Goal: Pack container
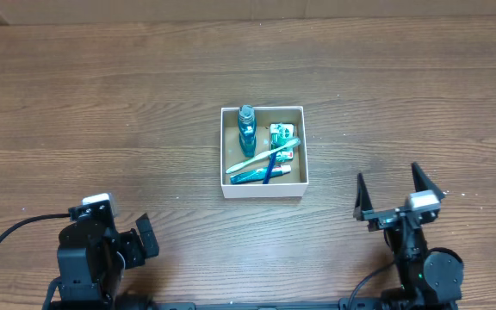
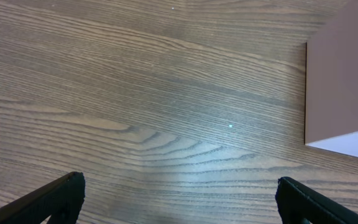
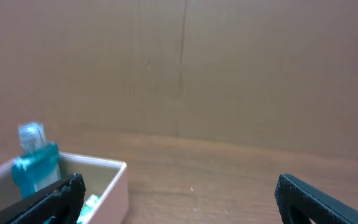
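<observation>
The container [image 1: 263,189], a small square white-walled box with a brown bottom, stands at the table's middle. Inside it are a teal bottle [image 1: 247,127], a white-and-teal toothbrush [image 1: 262,156], a blue toothbrush and a small green packet [image 1: 282,133]. My left gripper [image 1: 143,238] is open and empty near the front left, well away from the box. In the left wrist view its fingers [image 2: 179,193] frame bare wood, with the container's wall [image 2: 334,93] at the right. My right gripper [image 1: 394,194] is open and empty to the box's front right. In the right wrist view [image 3: 179,193] the container's corner [image 3: 114,186] and the bottle [image 3: 35,158] show at the left.
A brown wall [image 3: 179,62] stands behind the far edge of the wooden table [image 1: 102,103]. A black cable [image 1: 7,237] runs from the left arm at the front left.
</observation>
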You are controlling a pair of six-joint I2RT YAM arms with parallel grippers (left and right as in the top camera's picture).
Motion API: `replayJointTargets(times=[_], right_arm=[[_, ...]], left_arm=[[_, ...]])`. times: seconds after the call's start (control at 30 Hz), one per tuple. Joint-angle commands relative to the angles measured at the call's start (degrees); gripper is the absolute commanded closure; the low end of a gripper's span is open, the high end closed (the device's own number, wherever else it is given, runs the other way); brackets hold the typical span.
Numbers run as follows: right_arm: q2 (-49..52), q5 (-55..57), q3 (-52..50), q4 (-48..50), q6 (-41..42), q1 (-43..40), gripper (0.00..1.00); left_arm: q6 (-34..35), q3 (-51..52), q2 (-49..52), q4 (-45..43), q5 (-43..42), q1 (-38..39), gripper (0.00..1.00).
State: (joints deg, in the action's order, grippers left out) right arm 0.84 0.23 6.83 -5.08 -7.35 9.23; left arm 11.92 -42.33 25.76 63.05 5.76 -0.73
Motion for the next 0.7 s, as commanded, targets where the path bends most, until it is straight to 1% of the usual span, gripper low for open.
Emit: replayJointTargets(times=[0.0, 0.1, 0.67], right_arm=[[-0.7, -0.4, -4.0, 0.3, -2.4, -1.2, 0.00], [-0.7, -0.4, -6.4, 0.1, 0.0, -1.5, 0.00], [-0.7, -0.4, -6.4, 0.3, -0.6, -1.5, 0.00]], left_arm=[[0.8, 0.2, -0.3, 0.0, -0.2, 0.4, 0.00], [0.8, 0.2, -0.3, 0.0, -0.2, 0.4, 0.00], [0.8, 0.2, -0.3, 0.0, -0.2, 0.4, 0.00]])
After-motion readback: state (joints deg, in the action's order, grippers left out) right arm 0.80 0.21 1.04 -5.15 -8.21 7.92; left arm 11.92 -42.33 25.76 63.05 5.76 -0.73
